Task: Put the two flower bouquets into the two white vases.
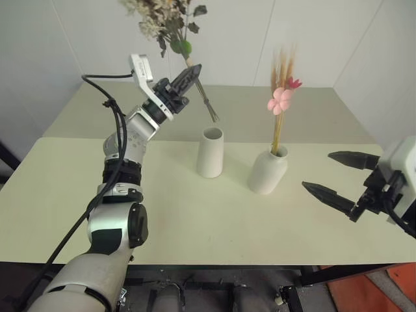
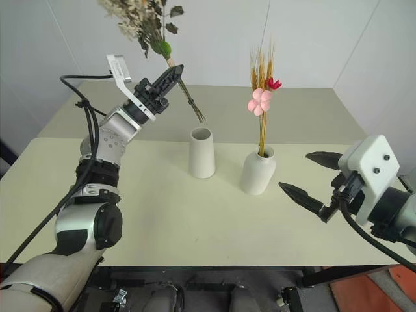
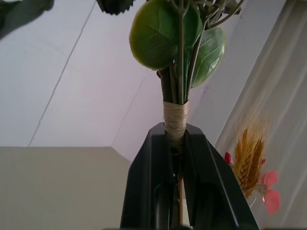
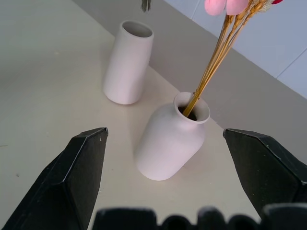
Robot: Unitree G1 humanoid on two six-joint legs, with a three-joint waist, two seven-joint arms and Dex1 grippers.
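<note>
Your left gripper [image 1: 185,79] clenches the cream bouquet [image 1: 170,26] at its wrapped stems, raised at 11 o'clock of the cylinder vase [image 1: 210,152]. Right gripper [image 1: 343,177] released (wheat bouquet [image 1: 281,97] in bottle vase [image 1: 267,170]).

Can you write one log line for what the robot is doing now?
left end effector: shut on cream bouquet | wheat bouquet: in bottle vase | cylinder vase: empty

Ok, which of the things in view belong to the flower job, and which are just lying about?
Belong to the job:
- cream-white bouquet, clamped in the left gripper above the table
- wide-mouthed white vase, still empty
- wheat-and-pink-flower bouquet, already standing in the narrow-necked white vase
- right gripper, open, beside that vase

Just lying about:
- nothing loose; both vases stand on the pale table
</note>
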